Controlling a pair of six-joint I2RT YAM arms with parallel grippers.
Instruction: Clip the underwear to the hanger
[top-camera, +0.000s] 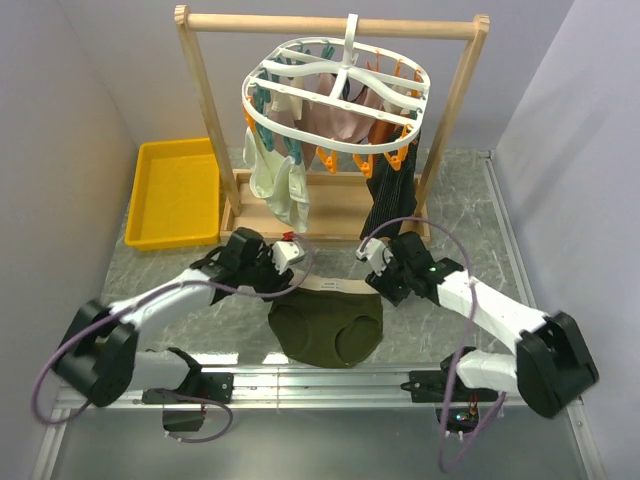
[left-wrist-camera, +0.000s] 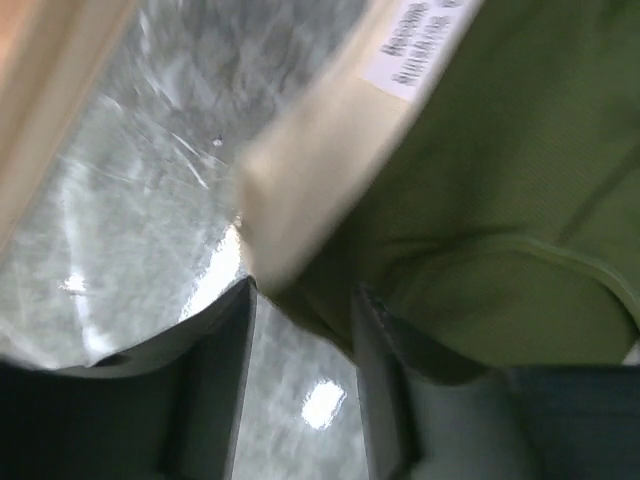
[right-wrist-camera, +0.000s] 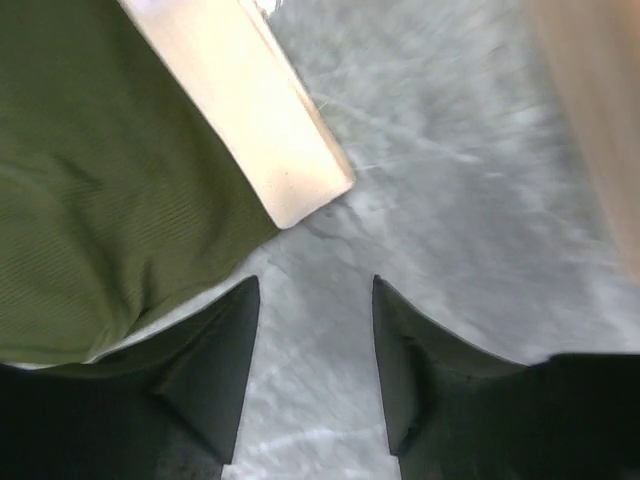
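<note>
The underwear (top-camera: 327, 326), olive green with a pale beige waistband (top-camera: 333, 287), lies flat on the table between my two arms. My left gripper (top-camera: 287, 283) is at the waistband's left end and my right gripper (top-camera: 384, 284) at its right end. In the left wrist view the left gripper (left-wrist-camera: 305, 290) is open, and the waistband corner (left-wrist-camera: 300, 190) hangs just beyond its fingertips, ungripped. The right gripper (right-wrist-camera: 316, 282) is open over bare table, with the other waistband corner (right-wrist-camera: 270, 150) ahead and to the left. The white hanger (top-camera: 335, 100) hangs from the rail behind.
A wooden rail frame (top-camera: 330, 24) stands at the back and carries the hanger with pale, pinkish and black garments clipped on. A yellow tray (top-camera: 178, 190) sits at the back left. Grey walls close in both sides.
</note>
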